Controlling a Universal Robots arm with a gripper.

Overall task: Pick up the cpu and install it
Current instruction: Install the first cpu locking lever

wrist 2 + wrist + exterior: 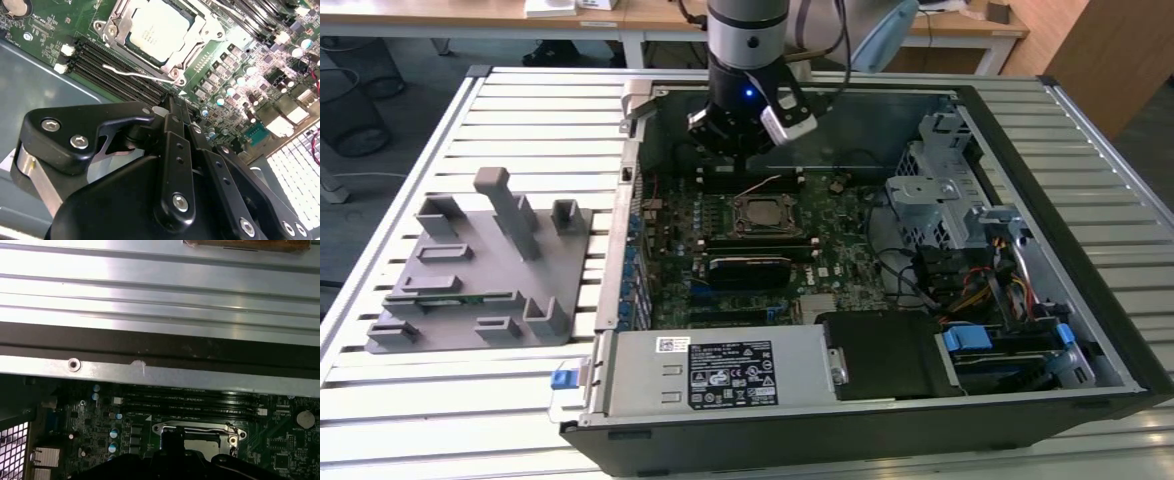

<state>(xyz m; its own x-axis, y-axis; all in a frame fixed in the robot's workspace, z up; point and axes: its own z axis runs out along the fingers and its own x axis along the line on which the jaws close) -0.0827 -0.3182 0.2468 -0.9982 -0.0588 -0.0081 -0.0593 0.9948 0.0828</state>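
Observation:
The cpu (758, 213) (157, 30) lies flat in the dark socket frame (113, 31) on the green motherboard (841, 235), pale silver top up, inside the open computer case. Its edge also peeks out past the gripper body as the cpu (201, 445) in the first wrist view. My gripper (739, 163) (170, 106) hangs over the memory slots (117, 75) just beyond the socket, toward the case's far wall. Its fingers (176, 150) are pressed together with nothing between them. A thin bright wire lever (135, 75) lies beside the socket.
A grey plastic fixture (474, 265) stands on the slatted table at the exterior view's left. Inside the case are a silver power supply box (707, 370), a drive cage (934, 190) and cables (961, 290). The case's metal wall (160, 372) is close behind the gripper.

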